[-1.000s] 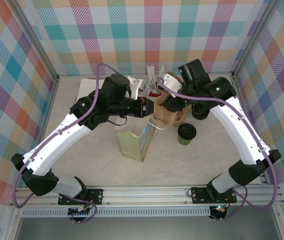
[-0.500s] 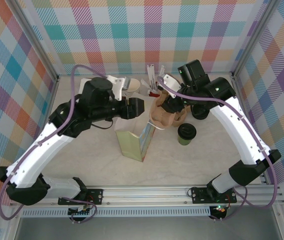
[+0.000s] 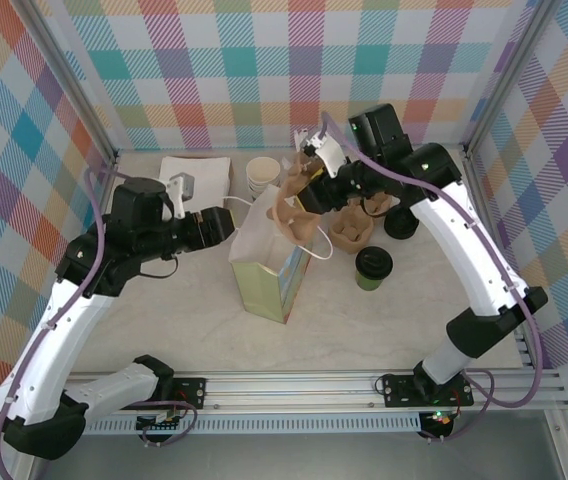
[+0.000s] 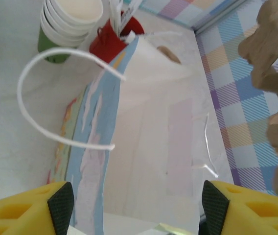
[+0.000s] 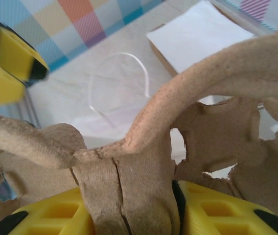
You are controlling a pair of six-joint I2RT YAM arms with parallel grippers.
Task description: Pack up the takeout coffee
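The takeout coffee [image 3: 373, 267], a cup with a black lid, stands on the table right of the paper bag [image 3: 269, 265]. My right gripper [image 3: 307, 192] is shut on a brown pulp cup carrier [image 3: 292, 208] and holds it tilted above the bag's open mouth. In the right wrist view the carrier [image 5: 129, 161] is pinched between the yellow fingers [image 5: 212, 210]. My left gripper [image 3: 216, 226] stands open just left of the bag. In the left wrist view its fingertips [image 4: 61, 201] frame the bag's white inside [image 4: 149, 147] without touching it.
A second brown carrier [image 3: 350, 233] lies behind the coffee, with a black object [image 3: 401, 222] beside it. A stack of lidless cups [image 3: 262, 175], a red cup of stirrers [image 4: 110, 40] and white napkins [image 3: 196, 178] stand at the back. The bag's handle loop [image 4: 31, 98] sticks out.
My left gripper has opened, let go of the brown carrier and drawn back to the left. My right gripper has lifted the carrier up and leftward over the bag.
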